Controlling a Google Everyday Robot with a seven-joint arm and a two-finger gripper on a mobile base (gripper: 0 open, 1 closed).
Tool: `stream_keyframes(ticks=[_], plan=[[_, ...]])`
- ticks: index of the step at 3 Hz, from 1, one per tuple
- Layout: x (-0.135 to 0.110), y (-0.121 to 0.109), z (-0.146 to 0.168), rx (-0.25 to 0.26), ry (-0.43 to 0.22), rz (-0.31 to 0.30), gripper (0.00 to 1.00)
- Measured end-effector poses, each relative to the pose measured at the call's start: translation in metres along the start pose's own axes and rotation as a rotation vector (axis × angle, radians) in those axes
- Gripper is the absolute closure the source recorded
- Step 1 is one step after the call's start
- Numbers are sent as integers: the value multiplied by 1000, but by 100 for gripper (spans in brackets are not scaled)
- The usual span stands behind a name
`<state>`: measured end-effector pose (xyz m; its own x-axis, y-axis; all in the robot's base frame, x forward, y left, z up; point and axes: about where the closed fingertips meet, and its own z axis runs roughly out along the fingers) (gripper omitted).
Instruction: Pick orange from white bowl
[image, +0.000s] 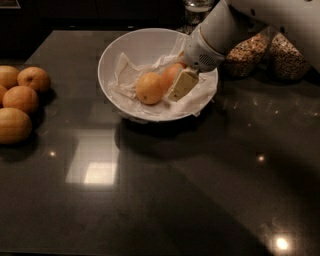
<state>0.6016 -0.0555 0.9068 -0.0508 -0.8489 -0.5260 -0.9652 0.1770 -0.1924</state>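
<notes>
In the white bowl (111, 52), on the right part of its inside: the orange (169, 75), deep in colour, partly covered. Clenched on this orange, the end effector (173, 85), reaching into the bowl from above its right rim. One cream finger (183, 83) pressed on the right side of the fruit; the other one hidden behind it. Touching the orange on its left, nearer to the middle of the bowl: a paler yellow-orange fruit (149, 88), not held by anything. Under both fruits, crumpled white paper (131, 75), lining the bowl up to the right rim. Coming down to the bowl from the upper right: the white robot arm (235, 22). Well apart to the left of the bowl: a group of duller tan-orange fruits (21, 98), close together on the dark glossy worktop (175, 195). Just to the right of the bowl, partly behind the arm: two clear containers of brown grains or nuts (282, 57). Behind the far rim of the bowl: the lower part of a glass jar (198, 6).
</notes>
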Motion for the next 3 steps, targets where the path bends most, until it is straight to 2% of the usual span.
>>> stream_keyframes(ticks=[2, 3], plan=[[-21, -16, -60, 61, -5, -88, 100], [-22, -17, -62, 63, -6, -90, 100]])
